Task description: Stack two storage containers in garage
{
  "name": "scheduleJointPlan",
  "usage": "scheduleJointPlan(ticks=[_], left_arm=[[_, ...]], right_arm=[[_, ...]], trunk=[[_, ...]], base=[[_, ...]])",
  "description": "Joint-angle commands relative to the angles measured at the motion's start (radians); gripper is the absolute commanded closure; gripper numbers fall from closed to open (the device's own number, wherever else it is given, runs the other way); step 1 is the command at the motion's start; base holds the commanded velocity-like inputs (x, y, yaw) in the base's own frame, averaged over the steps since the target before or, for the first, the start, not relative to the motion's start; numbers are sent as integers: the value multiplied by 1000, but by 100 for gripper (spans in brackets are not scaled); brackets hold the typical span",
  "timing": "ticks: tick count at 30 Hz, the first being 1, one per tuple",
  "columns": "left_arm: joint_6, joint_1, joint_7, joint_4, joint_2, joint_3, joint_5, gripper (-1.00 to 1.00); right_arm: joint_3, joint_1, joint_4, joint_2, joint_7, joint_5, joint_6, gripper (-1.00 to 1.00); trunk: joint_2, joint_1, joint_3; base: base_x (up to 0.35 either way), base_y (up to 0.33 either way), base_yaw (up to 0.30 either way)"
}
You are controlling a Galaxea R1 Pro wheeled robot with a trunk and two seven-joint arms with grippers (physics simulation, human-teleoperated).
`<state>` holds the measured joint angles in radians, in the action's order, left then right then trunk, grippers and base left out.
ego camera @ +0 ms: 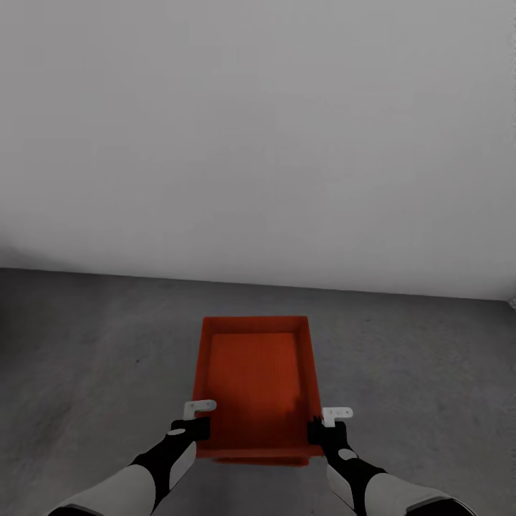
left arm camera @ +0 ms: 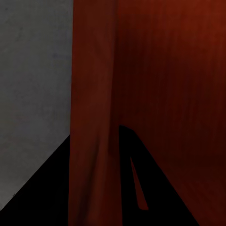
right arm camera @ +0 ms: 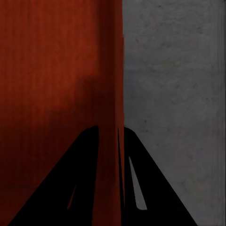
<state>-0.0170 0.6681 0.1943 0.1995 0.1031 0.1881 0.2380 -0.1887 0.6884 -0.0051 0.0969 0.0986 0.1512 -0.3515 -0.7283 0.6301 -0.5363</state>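
Note:
One red-orange open-top storage container [ego camera: 254,383] lies lengthwise in front of me over the dark grey concrete floor [ego camera: 86,344] of the garage. It is empty. My left gripper [ego camera: 192,428] is shut on its left wall near the front corner, and the wall [left arm camera: 92,117] runs between the black fingers [left arm camera: 42,188]. My right gripper [ego camera: 317,430] is shut on the right wall [right arm camera: 110,117] in the same way, one finger [right arm camera: 70,188] inside and one outside. I cannot tell whether the container touches the floor.
A plain white wall [ego camera: 258,143] rises a short way beyond the container's far end. Bare concrete spreads to the left and right of the container.

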Motion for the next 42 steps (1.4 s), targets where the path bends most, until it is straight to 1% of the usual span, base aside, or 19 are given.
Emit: scheduleJointPlan(ticks=[1,6,18,29,42], left_arm=[[15,1,13,5,-19,-13,-9,100],[15,1,13,5,-19,-13,-9,100],[15,1,13,6,-19,-13,-9,100],[15,1,13,6,-19,-13,-9,100],[15,1,13,4,-19,-16,-8,100]], right_arm=[[55,0,4,-12,1,32,-6,100],[55,0,4,-12,1,33,-6,100],[55,0,4,-11,1,32,-6,100],[55,0,4,-11,1,32,-6,100],[55,0,4,-11,1,31,-6,100]], trunk=[[-1,0,-1],[-1,0,-1],[-1,0,-1],[-1,0,-1],[-1,0,-1]], base=[[0,-269,0],[0,-191,0],[0,-18,-5],[0,0,-183],[3,18,-17]])
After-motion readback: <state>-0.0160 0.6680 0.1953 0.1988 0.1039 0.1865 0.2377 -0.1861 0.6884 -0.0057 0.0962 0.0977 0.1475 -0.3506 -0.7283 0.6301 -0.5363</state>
